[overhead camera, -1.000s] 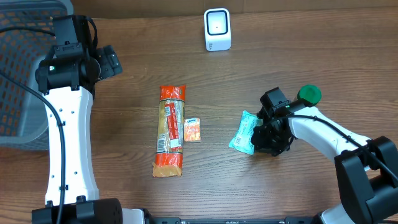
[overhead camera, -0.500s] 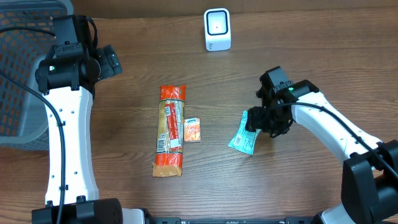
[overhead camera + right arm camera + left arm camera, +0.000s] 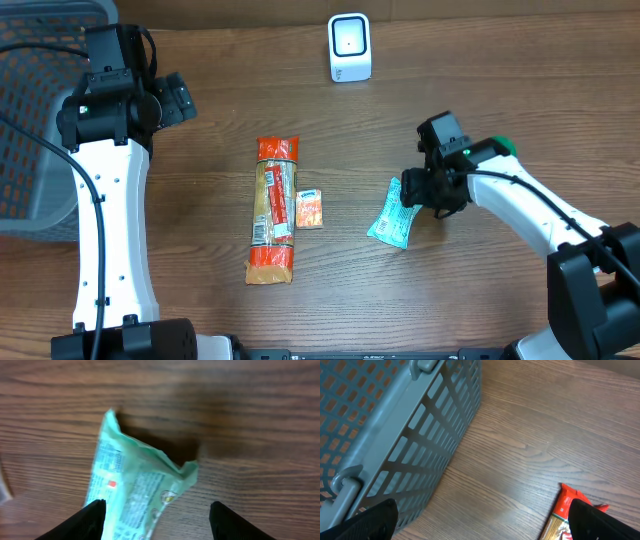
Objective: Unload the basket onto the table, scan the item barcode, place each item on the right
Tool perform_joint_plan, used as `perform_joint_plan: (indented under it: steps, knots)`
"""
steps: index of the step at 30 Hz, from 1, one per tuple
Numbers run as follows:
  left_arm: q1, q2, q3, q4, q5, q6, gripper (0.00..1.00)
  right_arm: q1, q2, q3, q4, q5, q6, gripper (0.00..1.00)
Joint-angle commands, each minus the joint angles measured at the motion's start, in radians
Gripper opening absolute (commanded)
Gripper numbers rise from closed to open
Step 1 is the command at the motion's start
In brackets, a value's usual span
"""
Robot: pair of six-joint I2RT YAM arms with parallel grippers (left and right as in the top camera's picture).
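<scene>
We judge pick-up in hand: right jaws stand apart over the green packet (image 3: 392,218), lying on the worktop (image 3: 450,290); left jaws apart, idle. Next: clamp it, present it to the scanner (image 3: 349,47).

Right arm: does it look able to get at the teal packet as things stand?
Probably yes. The right tool hangs open right over the teal packet, straddling it, with nothing in between.
</scene>
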Motion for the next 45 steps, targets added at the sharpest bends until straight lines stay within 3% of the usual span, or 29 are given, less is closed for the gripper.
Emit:
perform_joint_plan:
  steps: [1, 8, 11, 23, 25, 26, 27, 39, 45]
  knots:
    - [-0.001, -0.014, 0.019, 0.001, -0.013, 0.008, 1.00, -0.007, -0.008, -0.060, 0.061, 0.017, 0.006, 0.67]
    - [-0.001, -0.014, 0.019, 0.001, -0.013, 0.008, 1.00, -0.007, -0.008, -0.159, 0.206, 0.023, 0.005, 0.54]
    - [-0.001, -0.014, 0.019, 0.000, -0.013, 0.008, 1.00, -0.007, -0.008, -0.163, 0.204, 0.043, 0.005, 0.39]
    - [-0.001, -0.014, 0.019, 0.001, -0.013, 0.008, 1.00, -0.007, -0.008, -0.242, 0.276, 0.043, 0.005, 0.38]
    - [-0.001, -0.014, 0.019, 0.001, -0.013, 0.008, 1.00, -0.007, -0.008, -0.256, 0.286, 0.043, 0.005, 0.27]
    - [-0.001, -0.014, 0.019, 0.001, -0.013, 0.008, 1.00, -0.007, -0.008, -0.256, 0.285, 0.043, 0.005, 0.07]
    - [-0.001, -0.014, 0.019, 0.001, -0.013, 0.008, 1.00, -0.007, -0.010, -0.256, 0.283, 0.039, 0.005, 0.04]
    - [-0.001, -0.014, 0.019, 0.001, -0.013, 0.008, 1.00, -0.007, -0.167, -0.017, 0.084, 0.035, -0.085, 0.04]
    - [-0.001, -0.014, 0.019, 0.000, -0.013, 0.008, 1.00, -0.007, -0.285, -0.002, 0.063, 0.031, -0.077, 0.04]
